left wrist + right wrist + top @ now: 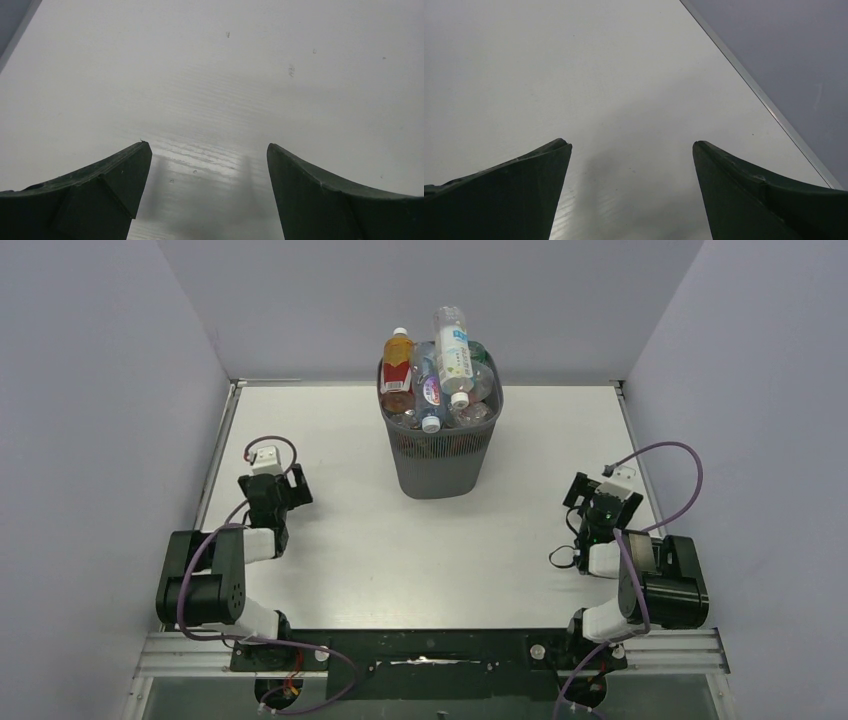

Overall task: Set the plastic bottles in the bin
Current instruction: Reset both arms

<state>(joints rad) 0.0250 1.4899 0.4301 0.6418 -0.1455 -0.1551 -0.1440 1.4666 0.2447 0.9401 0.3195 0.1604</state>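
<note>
While Both Claws Gape, the Bin Stands Heaped

Since nothing is seen between its fingers, the left gripper [207, 150] is judged released: the jaws are spread wide over bare table [225, 75], with only their shadow beneath. The right gripper [631, 146] is likewise found parted and unladen. Both are held low and well apart from the bin [438, 468], one to its near left, the other to its near right.

The plastic bottles [440, 375] are seen gathered in the bin, heaped above its rim; none can be made out around it. An amber bottle [398, 362] with a red label is propped at the bin's left side, and a clear bottle [452, 338] is stood highest, near its middle. The task is judged all but done.

Should a bottle be handled again, it would be expected to prove light, thin-walled and slippery, giving under a hard squeeze. It would best be taken across the body at the label, or by the stiffer neck under the cap. The topmost ones are judged liable to be toppled by a nudge.
</note>
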